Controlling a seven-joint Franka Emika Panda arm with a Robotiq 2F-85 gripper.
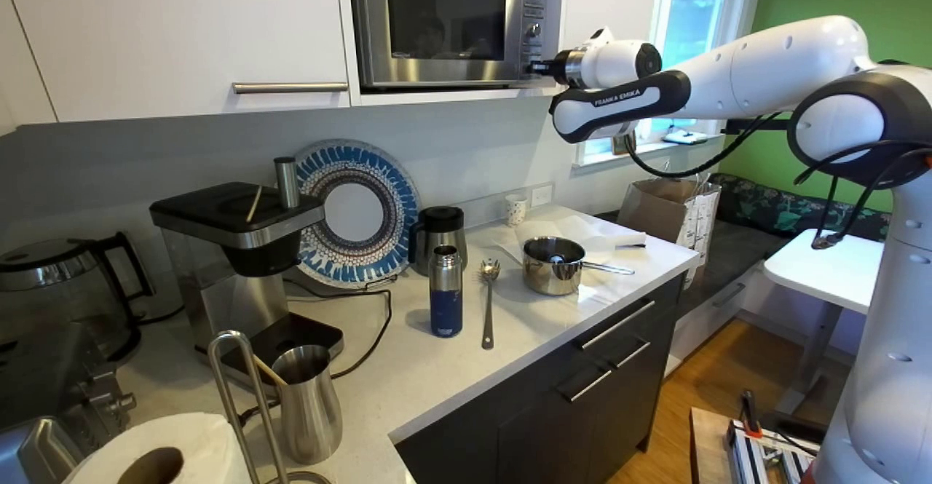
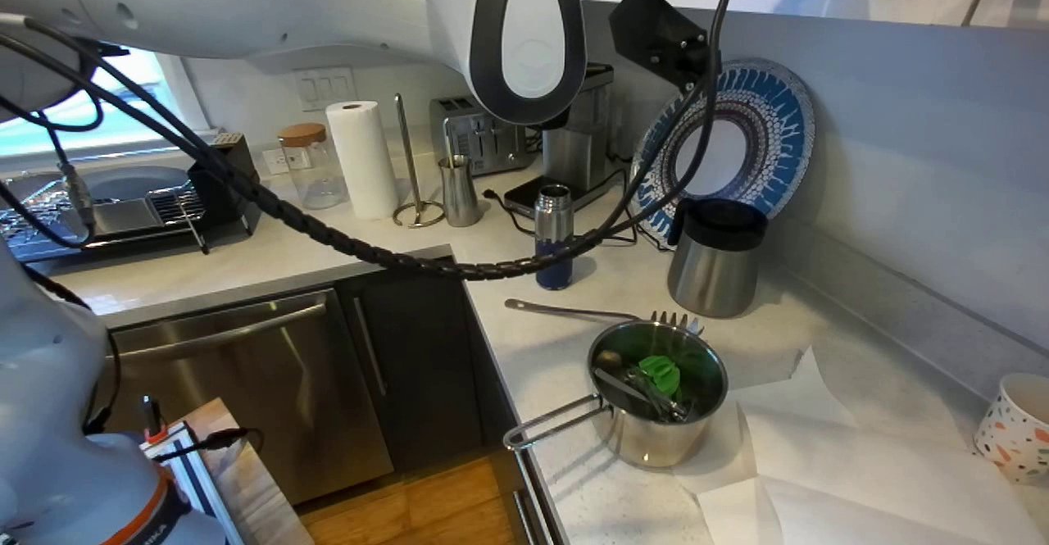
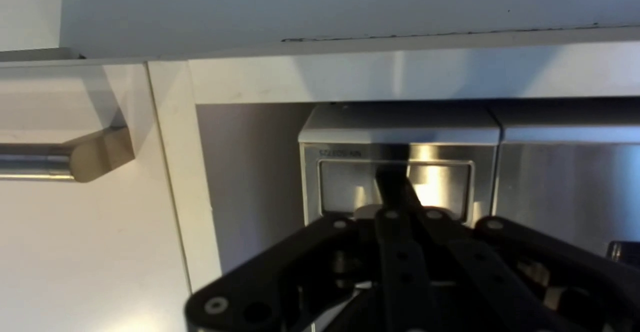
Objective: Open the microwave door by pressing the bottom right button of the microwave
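The steel microwave [image 1: 445,70] sits in an upper cabinet recess, its door shut in an exterior view. The wrist view is upside down and shows the microwave's door [image 3: 565,187] on the right and the control panel in the middle. The wide rectangular button [image 3: 345,187] lies on that panel. My gripper [image 1: 534,68] is shut and empty, its fingertips at the lower right of the panel. In the wrist view the shut fingertips [image 3: 392,174] are in front of the middle of the button, very near or touching; I cannot tell which. They hide part of it.
The cabinet's bottom ledge [image 3: 350,80] runs just below the microwave. A cabinet handle [image 3: 65,160] shows in the wrist view. On the counter below stand a pot [image 1: 551,273], a blue bottle [image 1: 446,298], a steel jug [image 2: 715,270] and a leaning round plate [image 1: 320,251].
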